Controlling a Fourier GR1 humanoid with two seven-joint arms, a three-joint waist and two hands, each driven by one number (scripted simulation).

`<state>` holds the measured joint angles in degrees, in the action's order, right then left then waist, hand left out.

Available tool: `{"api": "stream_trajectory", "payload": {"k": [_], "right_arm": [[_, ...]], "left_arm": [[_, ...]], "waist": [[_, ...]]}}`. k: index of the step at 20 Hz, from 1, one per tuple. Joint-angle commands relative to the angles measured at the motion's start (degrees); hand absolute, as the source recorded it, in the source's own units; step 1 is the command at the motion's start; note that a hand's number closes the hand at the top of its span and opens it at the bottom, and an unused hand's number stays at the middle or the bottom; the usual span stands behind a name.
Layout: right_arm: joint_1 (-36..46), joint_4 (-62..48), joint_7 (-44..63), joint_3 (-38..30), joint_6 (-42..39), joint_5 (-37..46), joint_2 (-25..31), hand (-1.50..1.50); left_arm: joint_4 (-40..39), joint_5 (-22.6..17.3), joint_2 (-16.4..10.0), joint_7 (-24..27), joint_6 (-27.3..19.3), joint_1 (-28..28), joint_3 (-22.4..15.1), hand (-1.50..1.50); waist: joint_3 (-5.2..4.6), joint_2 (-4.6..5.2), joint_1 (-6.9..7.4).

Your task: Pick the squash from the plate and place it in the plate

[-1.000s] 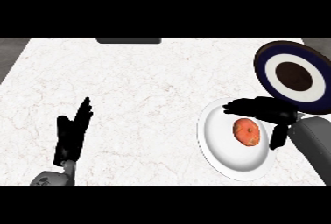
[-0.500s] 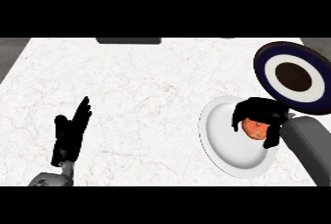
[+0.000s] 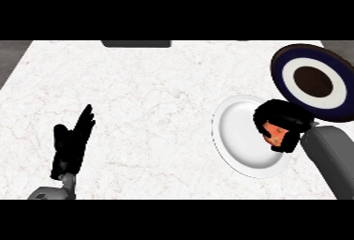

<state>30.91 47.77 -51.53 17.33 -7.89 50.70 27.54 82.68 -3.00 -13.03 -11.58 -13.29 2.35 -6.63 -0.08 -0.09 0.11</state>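
Right hand point(image 3: 282, 117) curled round squash point(image 3: 275, 135), over right side of white plate point(image 3: 239, 140) near counter's point(image 3: 152, 93) right edge. Blue plate point(image 3: 311, 82) at far right corner, just beside white plate. Left hand point(image 3: 69, 147) open, fingers up, near left corner.

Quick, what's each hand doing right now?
Left hand: open, resting at lower left, holding nothing.
Right hand: shut on the round orange squash over the white round plate.
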Motion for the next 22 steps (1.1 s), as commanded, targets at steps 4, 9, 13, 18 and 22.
{"api": "stream_trajectory", "payload": {"k": [4, 9, 13, 18, 22], "right_arm": [[-4.7, -0.4, 8.7, -9.1, 14.4, -0.6, 1.1, 1.5], [-7.3, 11.8, 9.9, -13.5, 15.8, -4.4, 2.4, 1.5], [-11.8, 20.8, 8.6, -19.8, 14.0, -13.4, 2.9, 1.5], [-10.2, 28.2, 16.4, -26.4, 13.5, -17.9, 3.5, 1.5], [-9.3, 23.6, 18.5, -31.2, 10.7, -19.6, 6.7, 1.5]], "left_arm": [[-0.5, 1.8, 1.3, 0.2, -1.5, 0.6, -0.5, 0.0], [0.4, 1.4, 0.6, 0.3, -0.2, -0.6, 0.4, 0.0], [2.1, 1.6, 0.5, -2.0, -0.1, -0.3, 0.0, 0.0], [1.7, 2.3, 1.5, -3.9, -1.4, 1.3, 0.2, 0.0], [2.7, 3.5, 3.4, -0.2, -1.6, -2.2, -0.9, 0.0]], "waist": [[0.14, 0.08, -0.74], [0.06, -0.19, -0.76], [0.08, -0.41, -1.41], [0.06, -0.24, -0.96], [0.08, 0.06, 0.02]]}}
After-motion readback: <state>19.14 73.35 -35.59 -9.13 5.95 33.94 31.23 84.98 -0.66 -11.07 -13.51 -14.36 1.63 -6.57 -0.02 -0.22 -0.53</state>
